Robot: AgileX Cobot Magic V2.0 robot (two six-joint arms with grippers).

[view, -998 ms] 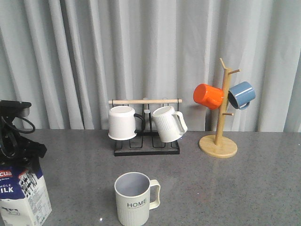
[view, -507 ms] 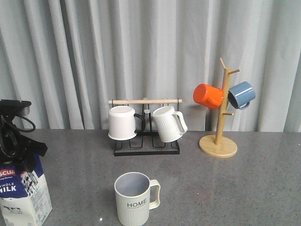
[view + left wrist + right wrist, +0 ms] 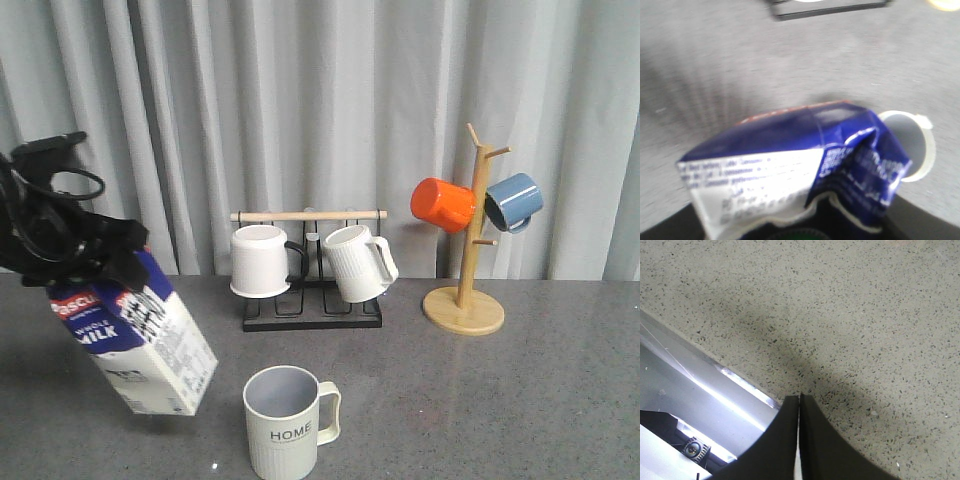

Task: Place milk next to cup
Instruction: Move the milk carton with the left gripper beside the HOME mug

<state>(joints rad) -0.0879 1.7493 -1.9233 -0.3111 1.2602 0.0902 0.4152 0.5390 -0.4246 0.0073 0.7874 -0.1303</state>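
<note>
The blue and white milk carton (image 3: 135,335) hangs tilted in the air at the left, its base swung toward the cup. My left gripper (image 3: 95,258) is shut on its top. The cream "HOME" cup (image 3: 287,420) stands on the table at front centre, to the right of the carton's base. In the left wrist view the carton (image 3: 790,160) fills the foreground, blurred, with the cup's rim (image 3: 920,150) beyond it; the fingers are hidden. My right gripper (image 3: 799,399) is shut and empty above bare table near its edge; it is out of the front view.
A black rack (image 3: 310,318) with a wooden bar holds a plain white mug (image 3: 260,260) and a ribbed white mug (image 3: 357,262) behind the cup. A wooden mug tree (image 3: 466,300) at the right carries an orange mug (image 3: 442,204) and a blue mug (image 3: 514,201). Grey curtain behind.
My left gripper has lifted the milk carton off the table, moved it up and right toward the cup, and tilted it. The cup has not moved.
</note>
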